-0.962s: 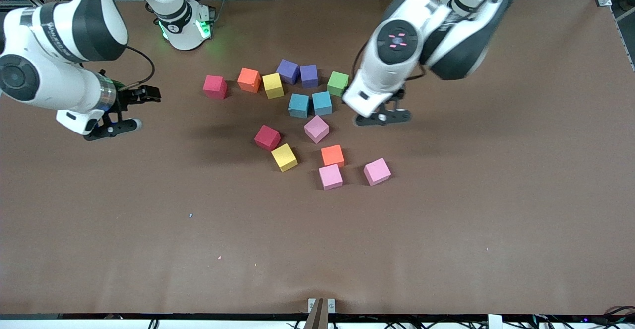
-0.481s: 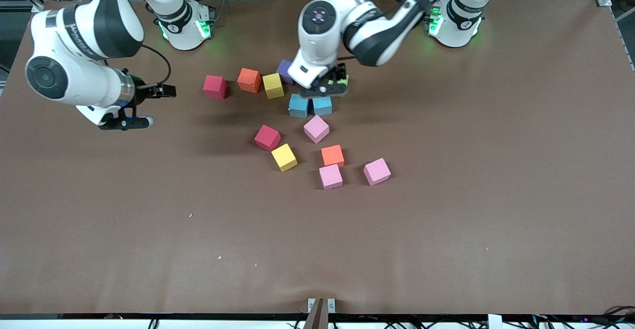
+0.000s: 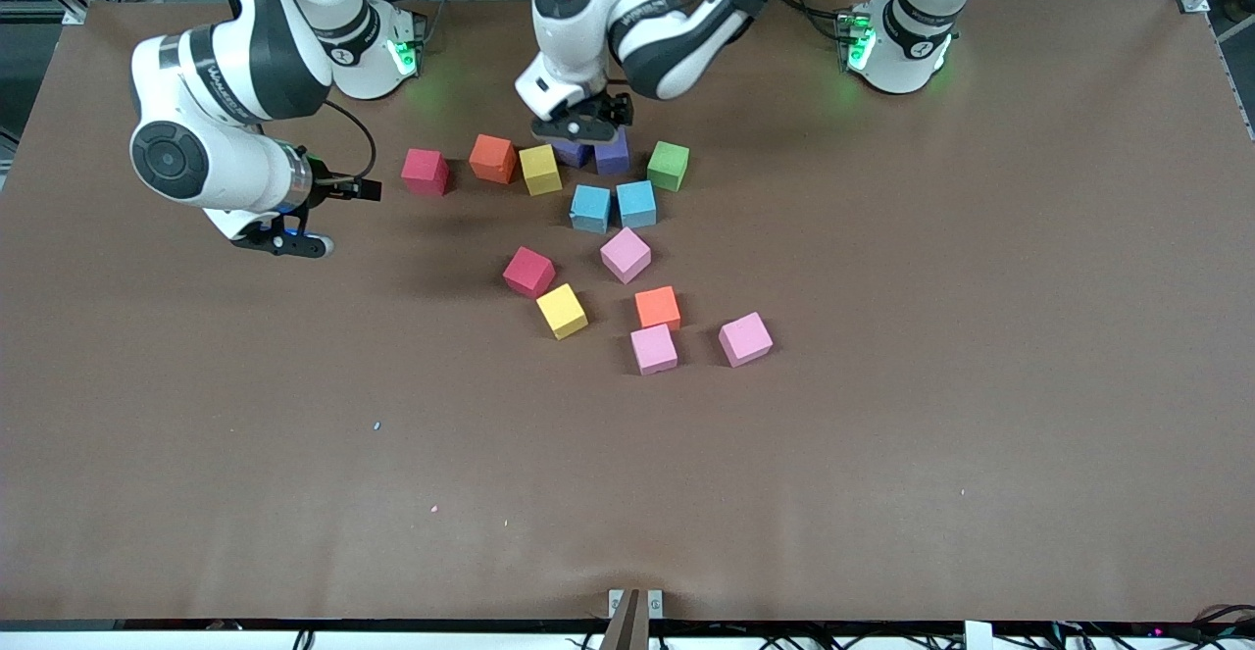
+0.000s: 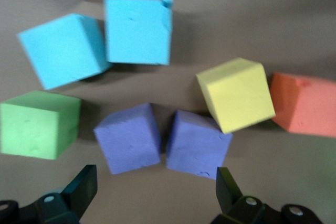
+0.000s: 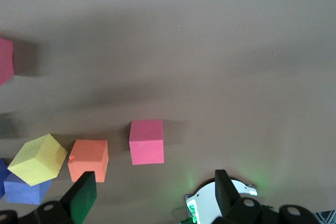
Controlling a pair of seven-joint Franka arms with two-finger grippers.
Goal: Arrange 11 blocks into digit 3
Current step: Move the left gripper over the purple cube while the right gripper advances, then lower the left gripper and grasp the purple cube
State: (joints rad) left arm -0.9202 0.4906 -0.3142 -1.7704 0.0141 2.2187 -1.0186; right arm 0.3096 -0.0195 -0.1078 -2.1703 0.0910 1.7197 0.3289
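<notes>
— Blocks first: how do they look to us?

— Small matte foam cubes, all one size, with soft edges. We take the middle pink block (image 3: 626, 254) as the clock's hub, twelve toward the arms' bases.

— How many do we count?

— Fourteen on the counter (image 3: 882, 434). Two red: one (image 3: 425, 171) at ten o'clock, one (image 3: 528, 271) at eight. Two orange: one (image 3: 492, 158) at eleven, one (image 3: 657, 307) at five. Two yellow: one (image 3: 540, 169) beside the eleven o'clock orange, one (image 3: 562, 311) at seven. Two purple blocks (image 3: 613, 150) side by side at twelve, one half hidden under the arm. Two blue blocks (image 3: 590, 208) touching each other, just toward twelve from the hub. One green block (image 3: 668, 165) at one. Two more pink: one (image 3: 653, 348) at six, one (image 3: 745, 338) at four.

— Where are the grippers?

— Our left gripper (image 3: 583, 125) hangs over the purple pair at twelve, jaws spread wide; its wrist view frames both purple cubes (image 4: 128, 137) between the fingers (image 4: 84, 187). Our right gripper (image 3: 284, 241) hovers over bare counter at nine o'clock, well clear of the blocks, jaws also wide apart and holding nothing.

— What has changed since half a second ago?

— The left gripper has slid from above the green and blue blocks to above the purple ones. The right arm has drifted toward the cluster. No block has moved.
</notes>
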